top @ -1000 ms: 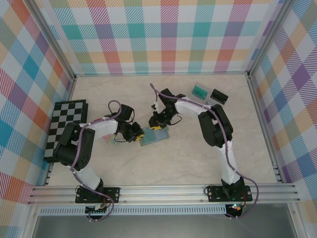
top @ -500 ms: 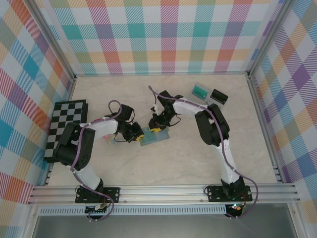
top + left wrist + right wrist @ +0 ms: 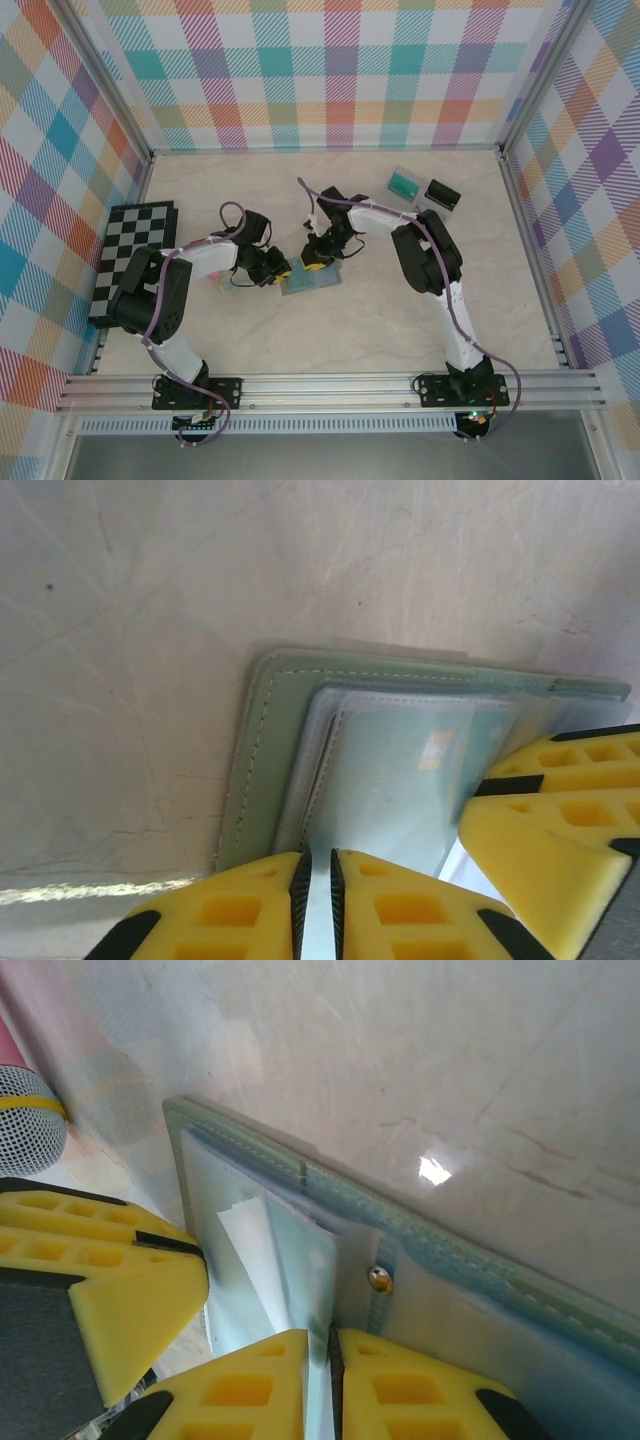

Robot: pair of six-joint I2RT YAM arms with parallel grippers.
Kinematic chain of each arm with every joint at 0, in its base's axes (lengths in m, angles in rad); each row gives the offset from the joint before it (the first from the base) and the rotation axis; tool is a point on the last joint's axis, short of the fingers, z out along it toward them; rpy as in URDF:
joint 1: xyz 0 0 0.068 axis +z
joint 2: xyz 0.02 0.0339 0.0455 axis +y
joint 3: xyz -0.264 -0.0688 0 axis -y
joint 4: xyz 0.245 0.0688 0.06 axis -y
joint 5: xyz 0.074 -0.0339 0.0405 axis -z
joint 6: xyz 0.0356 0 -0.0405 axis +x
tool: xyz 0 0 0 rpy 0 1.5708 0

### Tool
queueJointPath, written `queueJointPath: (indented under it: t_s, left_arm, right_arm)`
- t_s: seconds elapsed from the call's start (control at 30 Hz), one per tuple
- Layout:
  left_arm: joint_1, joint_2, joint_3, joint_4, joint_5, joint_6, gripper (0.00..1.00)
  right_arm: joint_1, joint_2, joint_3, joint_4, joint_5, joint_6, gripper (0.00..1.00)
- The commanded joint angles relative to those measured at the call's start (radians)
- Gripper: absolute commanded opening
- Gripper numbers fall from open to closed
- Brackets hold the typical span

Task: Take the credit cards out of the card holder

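A: State of left gripper [image 3: 315,900]?
B: Slightly open over a thin pale layer of the card holder [image 3: 265,750].
A: And right gripper [image 3: 330,1360]?
B: Closing on another layer beside the snap [image 3: 379,1278]; card or pocket, cannot tell.
A: Holder's place?
B: Flat on the table [image 3: 420,310], between both.

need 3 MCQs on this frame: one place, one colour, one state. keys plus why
1. The board lies:
A) left of the left arm
B) by the right wall
C) at the far wall

2. The finger pads are:
A) red
B) white
C) yellow

3. The left gripper is:
A) wide open
B) slightly open over a thin layer of the holder
C) gripping a pen

Key:
1 A, the top view shows it at the left wall.
2 C, yellow in both wrist views.
3 B, its pads stand slightly apart.
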Motion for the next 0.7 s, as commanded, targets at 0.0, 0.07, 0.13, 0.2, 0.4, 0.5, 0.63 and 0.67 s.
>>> queueJointPath:
  t_s: [0.0,0.07,0.13,0.2,0.4,0.5,0.63,0.67]
  left_arm:
    - [-0.013,-0.007,-0.019,-0.039,0.000,0.018,0.19]
    - [-0.012,-0.026,-0.019,-0.036,0.007,0.019,0.21]
    - [-0.012,-0.047,-0.017,-0.040,0.008,0.024,0.23]
    - [-0.012,-0.069,-0.012,-0.061,-0.007,0.034,0.25]
    - [-0.009,-0.108,-0.006,-0.144,-0.069,0.070,0.31]
    - [-0.009,-0.101,-0.021,-0.142,-0.053,0.074,0.32]
    - [-0.010,-0.084,-0.042,-0.107,-0.002,0.075,0.32]
    - [-0.010,-0.081,-0.044,-0.096,0.017,0.078,0.32]
  right_arm:
    - [0.029,-0.045,-0.059,0.011,-0.051,0.012,0.14]
    - [0.030,-0.060,-0.087,0.037,-0.061,0.029,0.13]
    - [0.030,-0.073,-0.099,0.052,-0.064,0.042,0.12]
    - [0.030,-0.081,-0.103,0.058,-0.053,0.052,0.10]
    - [0.029,-0.090,-0.102,0.046,0.032,0.073,0.02]
    - [0.030,-0.090,-0.102,0.035,0.069,0.080,0.00]
    - [0.030,-0.083,-0.104,0.028,0.097,0.088,0.00]
    - [0.030,-0.080,-0.104,0.026,0.102,0.090,0.00]
